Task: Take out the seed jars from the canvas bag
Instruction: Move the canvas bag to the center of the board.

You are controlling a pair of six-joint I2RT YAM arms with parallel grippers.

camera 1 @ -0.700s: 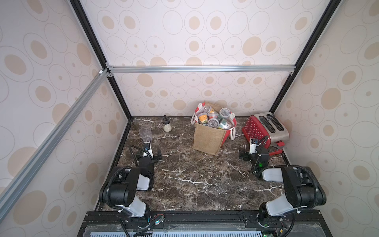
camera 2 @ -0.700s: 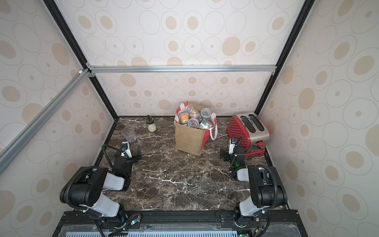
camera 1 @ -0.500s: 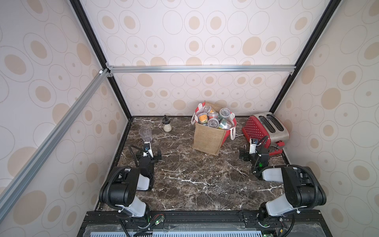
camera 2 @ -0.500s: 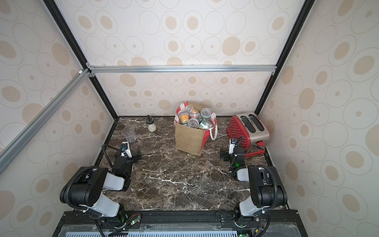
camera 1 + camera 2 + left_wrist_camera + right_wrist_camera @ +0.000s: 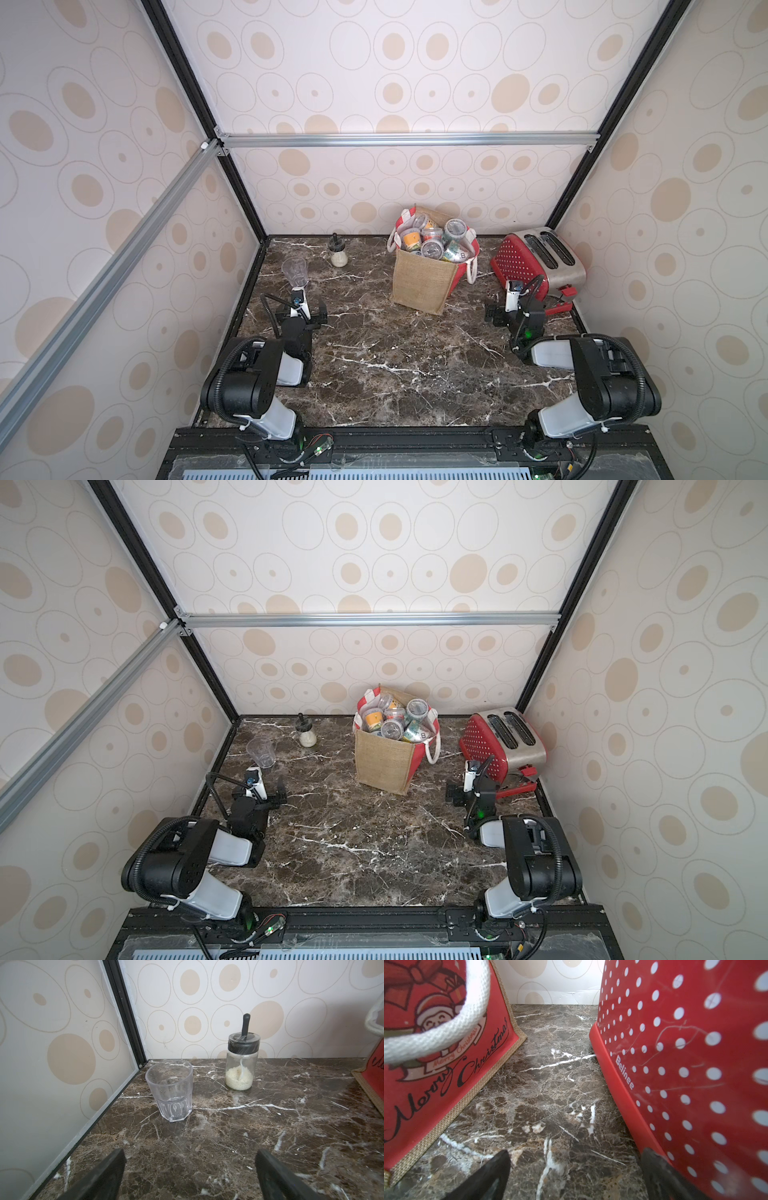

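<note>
While both arms hold still above the desk (image 5: 395,353), seed jars (image 5: 432,248) fill the upright canvas bag (image 5: 417,284) at rear centre | left claw (image 5: 190,1153): jaws apart, empty, facing clear tumbler (image 5: 172,1088) and black-topped shaker (image 5: 242,1064) | right claw (image 5: 576,1152): jaws apart, empty, facing the gap between canvas bag and red dotted toaster (image 5: 685,1053)

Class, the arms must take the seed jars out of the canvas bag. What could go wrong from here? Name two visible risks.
The seed jars are heaped above the rim of the canvas bag, so pulling one might spill others. The open right gripper sits close to the toaster and the rope handle; rising, it might clip either.
</note>
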